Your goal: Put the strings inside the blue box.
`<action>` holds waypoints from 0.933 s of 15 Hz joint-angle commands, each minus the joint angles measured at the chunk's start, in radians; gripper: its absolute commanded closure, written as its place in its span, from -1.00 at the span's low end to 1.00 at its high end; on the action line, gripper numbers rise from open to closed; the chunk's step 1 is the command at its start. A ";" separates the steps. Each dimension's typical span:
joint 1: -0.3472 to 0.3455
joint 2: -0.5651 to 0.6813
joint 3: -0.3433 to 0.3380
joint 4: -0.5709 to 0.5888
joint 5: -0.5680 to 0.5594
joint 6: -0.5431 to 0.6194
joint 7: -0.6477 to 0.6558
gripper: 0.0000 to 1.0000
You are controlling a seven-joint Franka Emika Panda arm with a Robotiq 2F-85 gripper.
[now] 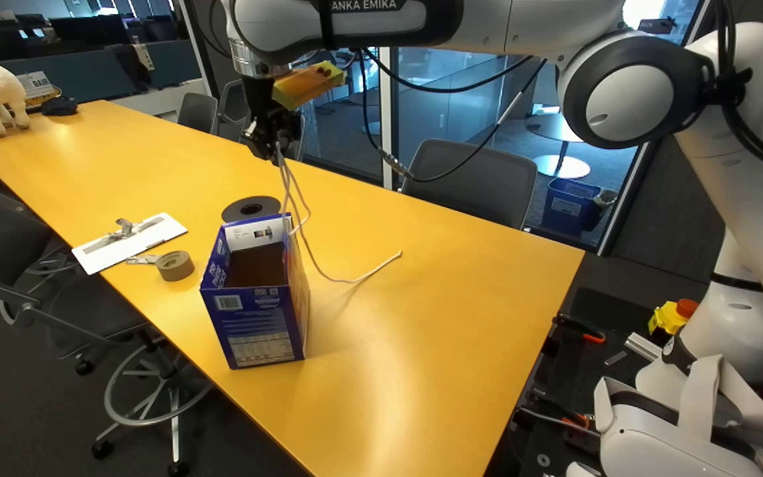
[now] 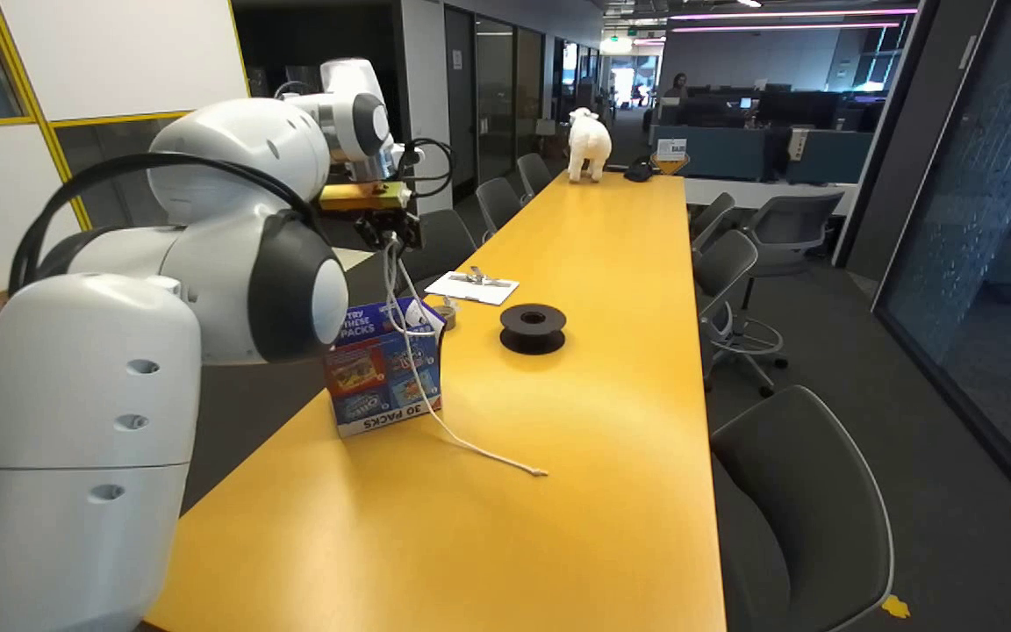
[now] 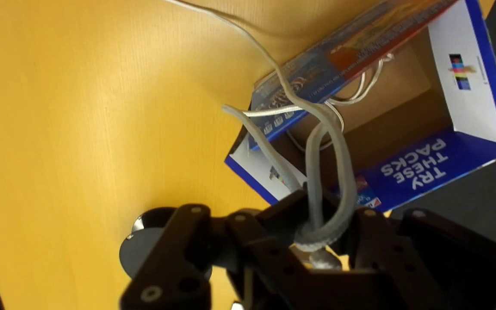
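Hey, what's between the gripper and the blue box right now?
The strings, hanging from the gripper down toward the blue box, with one end outside it; both exterior views show this.

Box [image 1: 259, 324] on the surface [image 1: 434, 298] | in an exterior view, spool [image 1: 234, 211] behind it | tape roll [image 1: 175, 267] left of box, clipboard [image 1: 128, 244] farther left | strings [image 3: 345, 172] hanging from the fingers [image 3: 284, 215], partly inside box, 1 end out on the surface, right of box
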State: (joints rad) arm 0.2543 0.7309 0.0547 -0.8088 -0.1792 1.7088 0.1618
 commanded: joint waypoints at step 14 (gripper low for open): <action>0.089 0.235 0.006 0.260 -0.061 0.164 0.017 0.89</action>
State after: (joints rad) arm 0.3574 0.9148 0.0421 -0.6079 -0.2651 1.8811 0.2189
